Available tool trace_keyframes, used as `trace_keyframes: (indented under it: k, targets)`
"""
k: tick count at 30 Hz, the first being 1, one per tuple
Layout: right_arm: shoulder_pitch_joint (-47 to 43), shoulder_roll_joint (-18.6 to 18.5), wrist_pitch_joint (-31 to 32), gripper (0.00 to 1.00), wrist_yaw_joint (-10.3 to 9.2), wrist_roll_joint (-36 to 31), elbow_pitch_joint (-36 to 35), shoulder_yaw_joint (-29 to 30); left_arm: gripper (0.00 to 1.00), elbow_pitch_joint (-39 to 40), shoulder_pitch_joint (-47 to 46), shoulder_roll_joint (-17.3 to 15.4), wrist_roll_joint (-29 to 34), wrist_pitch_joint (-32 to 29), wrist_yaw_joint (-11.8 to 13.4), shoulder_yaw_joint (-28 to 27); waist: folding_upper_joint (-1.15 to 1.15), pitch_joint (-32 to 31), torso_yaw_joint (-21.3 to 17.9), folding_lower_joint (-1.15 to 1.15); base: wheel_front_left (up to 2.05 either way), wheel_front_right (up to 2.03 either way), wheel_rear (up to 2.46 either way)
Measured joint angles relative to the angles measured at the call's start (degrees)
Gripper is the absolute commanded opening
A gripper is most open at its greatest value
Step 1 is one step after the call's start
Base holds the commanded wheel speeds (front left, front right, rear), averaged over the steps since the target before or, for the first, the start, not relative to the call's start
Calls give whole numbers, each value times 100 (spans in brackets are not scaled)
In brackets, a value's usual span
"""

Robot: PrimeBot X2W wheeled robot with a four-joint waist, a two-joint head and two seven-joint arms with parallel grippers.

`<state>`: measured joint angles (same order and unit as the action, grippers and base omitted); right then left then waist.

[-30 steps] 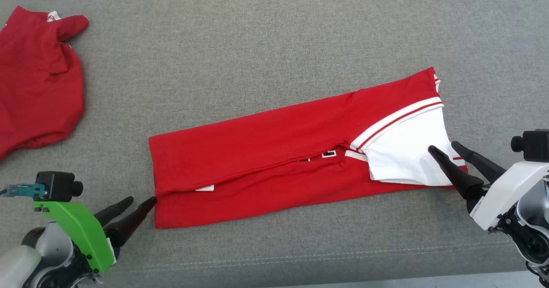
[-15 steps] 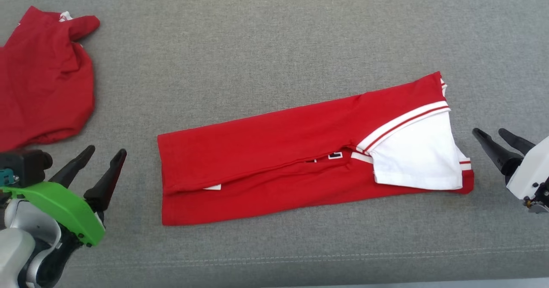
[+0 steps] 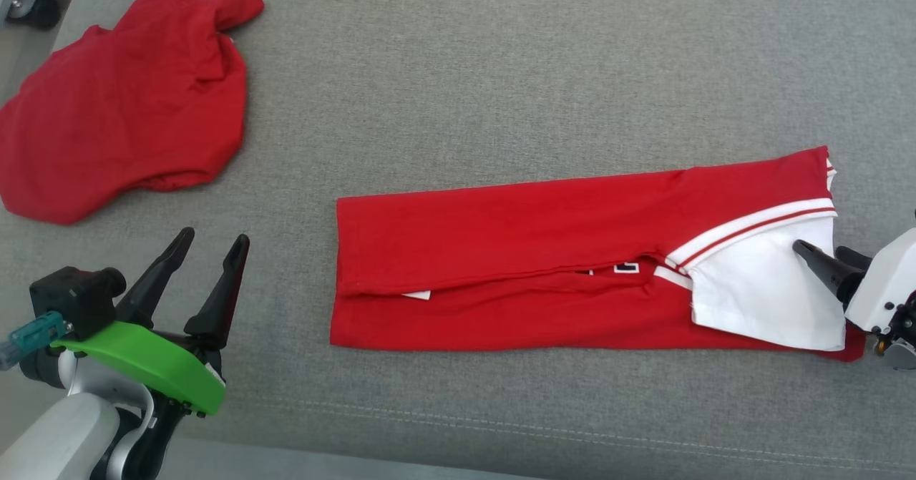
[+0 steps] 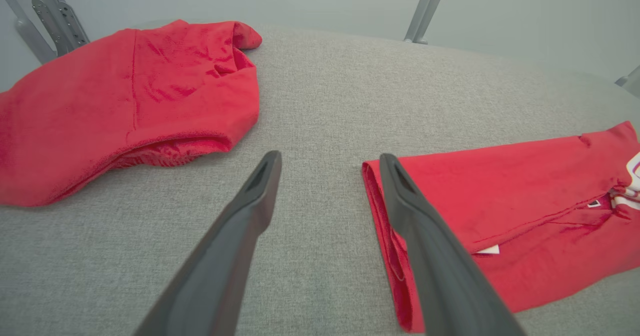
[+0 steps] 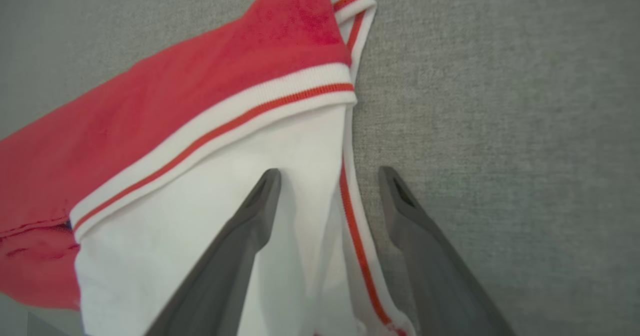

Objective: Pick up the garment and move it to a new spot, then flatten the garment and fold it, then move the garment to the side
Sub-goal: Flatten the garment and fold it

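The garment [image 3: 537, 251] is red with a white, red-striped sleeve and lies folded into a long strip across the grey surface. My left gripper [image 3: 215, 234] stands open at the lower left, a clear gap short of the garment's left hem [image 4: 380, 211]. In its wrist view the left gripper [image 4: 330, 156] points at bare cloth surface beside that hem. My right gripper [image 3: 819, 247] is open at the garment's right end. In its wrist view the right gripper [image 5: 330, 172] straddles the sleeve's striped edge [image 5: 350, 201], one finger over white fabric, the other over the grey surface. Nothing is held.
A second red garment [image 3: 122, 108] lies crumpled at the far left, also seen as a red heap [image 4: 125, 100] in the left wrist view. The grey padded surface [image 3: 501, 72] has a stitched seam [image 3: 501, 426] near its front edge. Metal legs [image 4: 430, 5] stand beyond the far edge.
The head camera has turned, shifting the whole picture. My left gripper has backed away from the garment's left corner. My right gripper drew off the sleeve and has come back over its edge.
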<state>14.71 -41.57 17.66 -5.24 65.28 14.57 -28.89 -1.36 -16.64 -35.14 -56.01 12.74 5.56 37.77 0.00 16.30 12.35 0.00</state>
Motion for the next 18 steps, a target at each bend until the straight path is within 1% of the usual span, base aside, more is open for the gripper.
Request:
trace_keyframes:
  k: [4,5,6,7,8,9,11,13,18]
  targets:
    - [90,125,113,100,1,129,132,-24,100,68,62,24,74,53,44,-74,0,-22,186,0,0,0,0]
    - [100,130,140,94,1,155,180,-21,100,94,67,45,86,53,51,-77,0,-34,226,0,0,0,0]
    - [106,130,165,44,1,196,219,-18,100,123,80,74,87,62,51,-78,0,-47,264,0,0,0,0]
    - [112,137,172,10,3,218,255,-13,100,137,101,107,93,87,51,-86,0,-62,301,0,0,0,0]
    - [122,160,190,10,9,250,292,3,100,149,140,127,93,97,52,-89,0,-79,334,0,0,0,0]
    - [127,192,204,0,18,299,323,22,100,151,180,143,96,97,52,-92,0,-99,364,0,0,0,0]
    - [130,275,207,0,69,368,354,25,100,151,295,144,109,100,55,-142,0,-148,408,0,0,0,0]
    - [155,367,207,0,74,410,378,33,100,162,417,144,109,102,57,-219,0,-187,436,0,0,0,0]
    - [253,408,205,0,166,486,498,120,100,166,630,162,108,119,104,-356,0,-244,367,0,0,0,0]
